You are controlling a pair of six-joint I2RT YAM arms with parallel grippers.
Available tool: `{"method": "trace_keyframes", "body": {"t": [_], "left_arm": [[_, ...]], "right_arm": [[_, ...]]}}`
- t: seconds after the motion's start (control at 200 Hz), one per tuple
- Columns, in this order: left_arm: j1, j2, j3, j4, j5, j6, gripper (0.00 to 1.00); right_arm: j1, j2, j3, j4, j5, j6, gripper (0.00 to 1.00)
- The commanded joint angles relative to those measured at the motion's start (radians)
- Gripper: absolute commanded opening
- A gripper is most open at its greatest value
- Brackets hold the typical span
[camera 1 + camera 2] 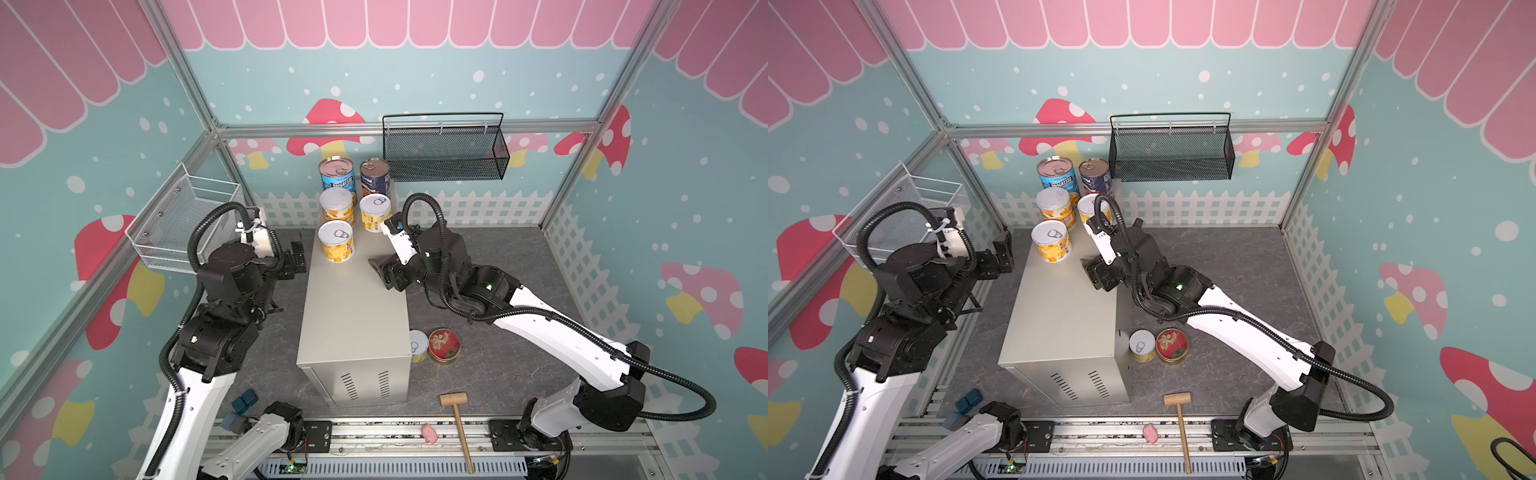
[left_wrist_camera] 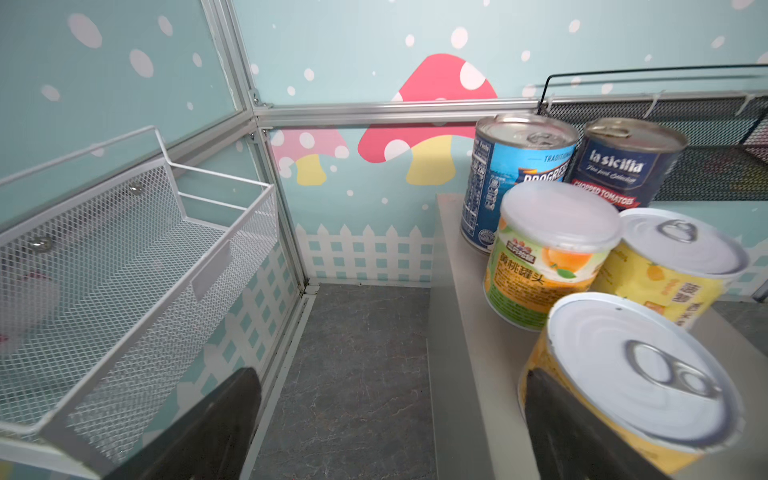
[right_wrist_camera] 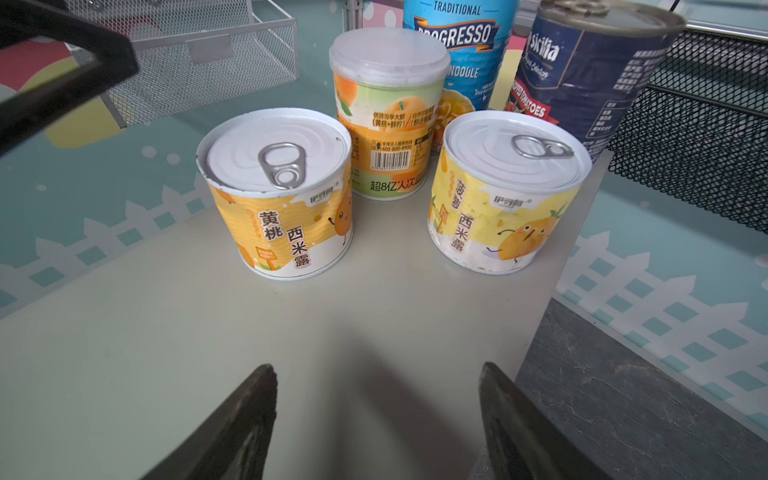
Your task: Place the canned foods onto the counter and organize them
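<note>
Right wrist view: right hand (image 3: 376,374) gapes empty before a short yellow can (image 3: 282,195), white pull-tab lid.

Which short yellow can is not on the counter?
The yellow can on the grey surface beside the counter, next to the red-lidded tin; the other three stand on the counter's top.

- The left arm (image 1: 216,332) is folded back with its elbow raised; the left hand (image 1: 299,257) points inward, spread wide and empty.
- The right arm (image 1: 552,332) stretches forward and inward with its wrist tipped down; the right hand (image 3: 378,424) is parted, gripping nothing.
</note>
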Motion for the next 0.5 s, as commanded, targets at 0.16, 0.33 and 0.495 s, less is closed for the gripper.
{"method": "trace_keyframes", "body": {"t": [0.16,0.33,0.495], "left_arm": [[-0.067,-0.058,0.140,-0.149,0.136,0.066,1.00],[-0.103,-0.074,0.176,-0.201,0.259,0.067,1.00],[-0.114,-0.079,0.180,-0.233,0.403,0.055,1.00]], "right_arm": [[0.001,0.060,0.076,-0.003,0.045,0.050,0.82],[0.001,0.080,0.111,-0.022,0.047,0.067,0.86],[-0.001,0.066,0.117,-0.059,0.088,0.063,0.94]]}}
